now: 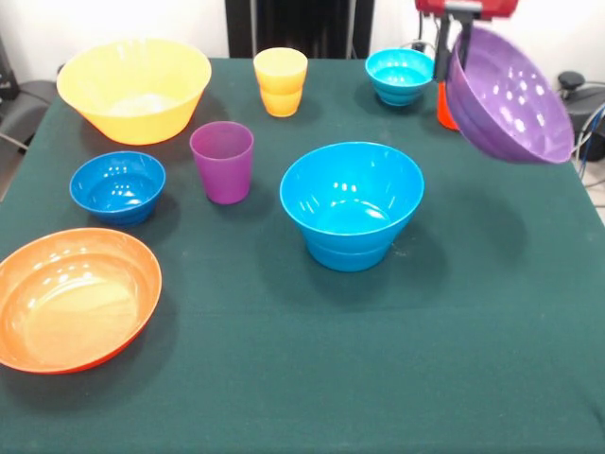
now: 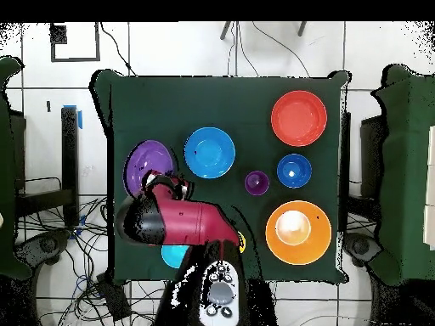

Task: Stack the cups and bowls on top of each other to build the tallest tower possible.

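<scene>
I have the gripper (image 1: 452,43) clamped on the rim of the wide purple bowl (image 1: 510,95), which hangs tilted in the air above the table's far right corner as the front camera shows it, its open side turned toward that camera. An orange cup (image 1: 444,109) stands on the cloth behind the purple bowl, mostly hidden by it. The small cyan bowl (image 1: 399,76) sits near the far edge, just left of the gripper. The yellow cup (image 1: 281,81) stands near the middle of the far edge, and the large yellow bowl (image 1: 134,90) fills the far left corner. The purple cup (image 1: 222,162) stands upright between the small dark blue bowl (image 1: 117,186) and the mid-blue bowl near the table's (image 1: 454,359) centre. The wide orange bowl (image 1: 74,298) rests at the left edge toward the near corner. From overhead I see the arm (image 2: 174,222) reaching out from the base edge to the purple bowl.
</scene>
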Controlling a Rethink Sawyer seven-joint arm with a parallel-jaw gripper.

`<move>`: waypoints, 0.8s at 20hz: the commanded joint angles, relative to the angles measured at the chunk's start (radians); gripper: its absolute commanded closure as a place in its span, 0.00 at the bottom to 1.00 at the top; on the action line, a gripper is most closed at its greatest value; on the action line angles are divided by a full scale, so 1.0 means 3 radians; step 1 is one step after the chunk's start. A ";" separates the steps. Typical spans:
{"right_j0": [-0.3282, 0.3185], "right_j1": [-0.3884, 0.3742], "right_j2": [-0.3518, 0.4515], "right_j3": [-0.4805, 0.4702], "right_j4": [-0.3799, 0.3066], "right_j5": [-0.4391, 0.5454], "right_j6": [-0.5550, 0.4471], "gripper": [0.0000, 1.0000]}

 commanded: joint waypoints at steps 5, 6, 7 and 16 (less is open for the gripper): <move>-0.0306 -0.0551 0.0635 0.0167 -0.0076 0.0888 -0.0174 1.00; -0.0324 -0.0557 0.0649 0.0162 -0.0090 0.0909 -0.0189 1.00; -0.0342 -0.0563 0.0663 0.0157 -0.0104 0.0930 -0.0204 1.00; -0.0575 -0.0560 0.0772 -0.0077 -0.0270 0.1232 -0.0494 1.00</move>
